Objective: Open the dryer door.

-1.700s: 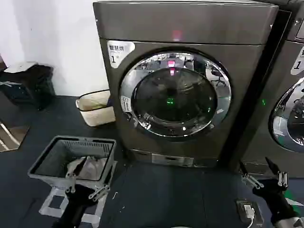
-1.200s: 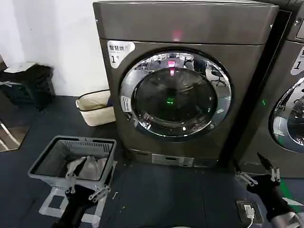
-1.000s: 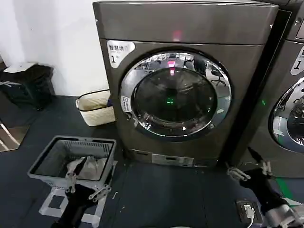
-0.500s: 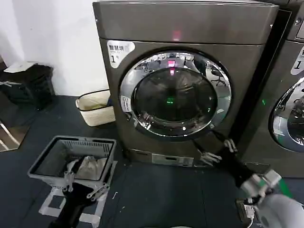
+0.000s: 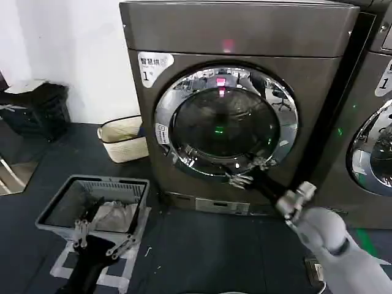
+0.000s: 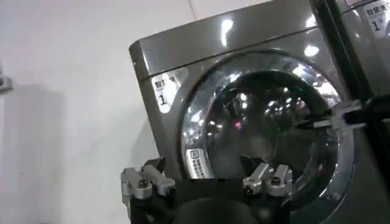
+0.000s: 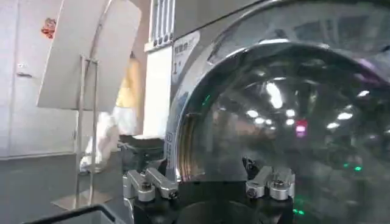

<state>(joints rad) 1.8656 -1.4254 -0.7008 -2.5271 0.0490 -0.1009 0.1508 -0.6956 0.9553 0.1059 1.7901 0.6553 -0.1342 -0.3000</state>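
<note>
Dryer door (image 5: 225, 122), round chrome-rimmed dark glass, sitting closed on grey machine front | right gripper (image 5: 247, 173) now arriving at its lower rim, fingers spread, nothing gripped | left gripper (image 5: 98, 237) idling low, spread, by basket | pull pending

1. Right gripper (image 5: 248, 172): moved from low at the right, by the second machine, up and leftward to the lower chrome rim of the dryer door (image 5: 226, 122); fingers spread.
2. Left gripper (image 5: 98, 234): shifted slightly leftward beside the grey basket (image 5: 92, 205).
</note>
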